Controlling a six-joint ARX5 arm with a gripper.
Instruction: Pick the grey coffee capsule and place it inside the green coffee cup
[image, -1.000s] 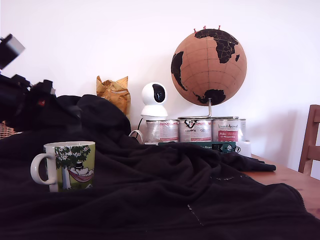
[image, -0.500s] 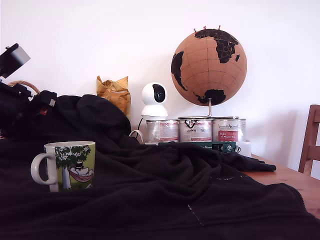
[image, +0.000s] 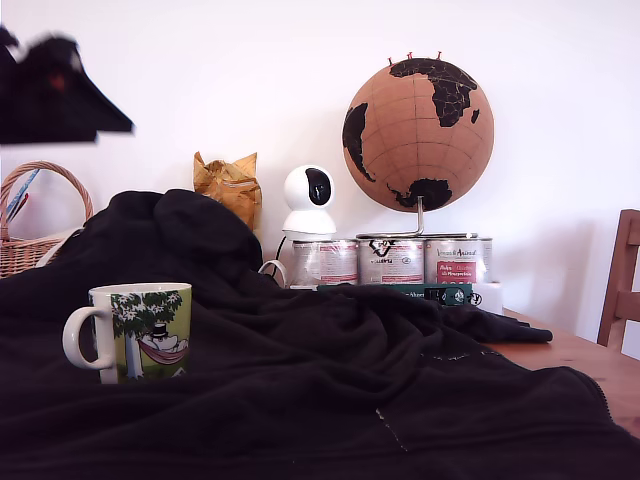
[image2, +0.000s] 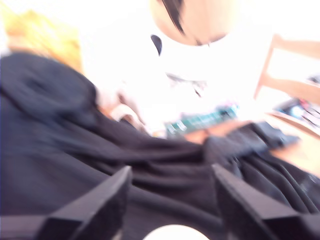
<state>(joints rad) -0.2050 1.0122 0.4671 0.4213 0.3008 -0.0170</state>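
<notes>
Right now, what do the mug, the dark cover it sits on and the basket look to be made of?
The mug looks like glazed ceramic: smooth white rim and handle, printed green side with a slight sheen. The dark cover looks like soft matte fabric, perhaps fleece, since it bunches into loose folds. The basket looks like woven wicker, with a braided tan handle.

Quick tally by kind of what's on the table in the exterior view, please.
Green coffee cup: 1
Silver tins: 3
Globe: 1
White camera: 1
Wicker basket: 1
Black cloth: 1
Yellow paper bag: 1
Grey capsule: 0 visible
Total: 9
</notes>
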